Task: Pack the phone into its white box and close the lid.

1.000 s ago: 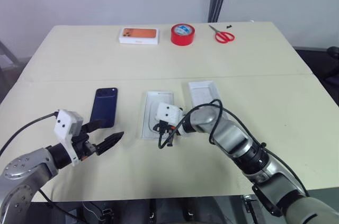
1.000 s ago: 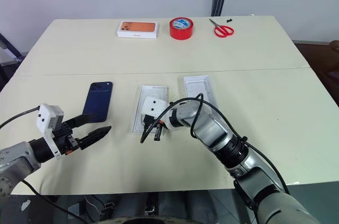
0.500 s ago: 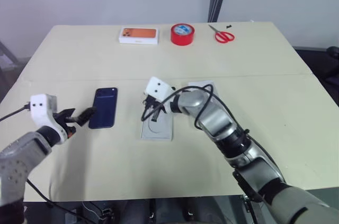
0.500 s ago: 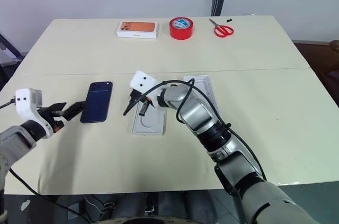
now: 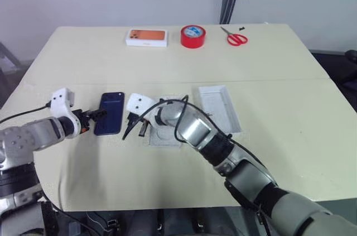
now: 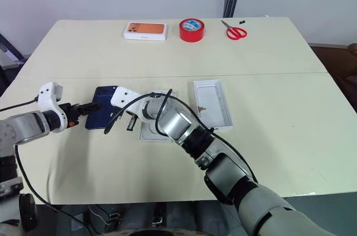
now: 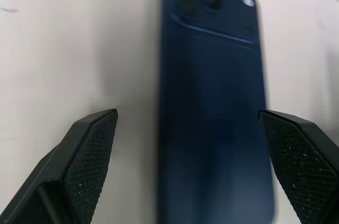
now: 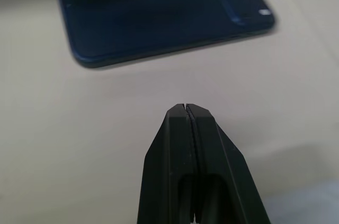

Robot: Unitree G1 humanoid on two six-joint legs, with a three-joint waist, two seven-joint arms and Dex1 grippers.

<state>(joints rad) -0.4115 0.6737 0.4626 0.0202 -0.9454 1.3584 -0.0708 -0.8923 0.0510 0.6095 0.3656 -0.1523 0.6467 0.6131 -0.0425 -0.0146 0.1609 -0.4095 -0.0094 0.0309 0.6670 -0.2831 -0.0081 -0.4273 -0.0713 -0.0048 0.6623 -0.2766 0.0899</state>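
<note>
Head views: phone [image 5: 110, 113] flat on the desk [image 5: 279, 68], left of the white box [image 5: 165, 135]; lid [image 5: 218, 109] farther right of the phone.

Left wrist view: left claw [image 7: 196, 171] spread wide astride the phone, empty. Could shove it instead of gripping, being so thin.

Right wrist view: right claw [image 8: 189, 108] pinched shut, empty, beside the phone; might collide with the left.

Glossy phone [image 7: 214, 107] on a matt table [image 7: 63, 49]; textured rubbery pincer fingers [image 7: 87, 155].
</note>
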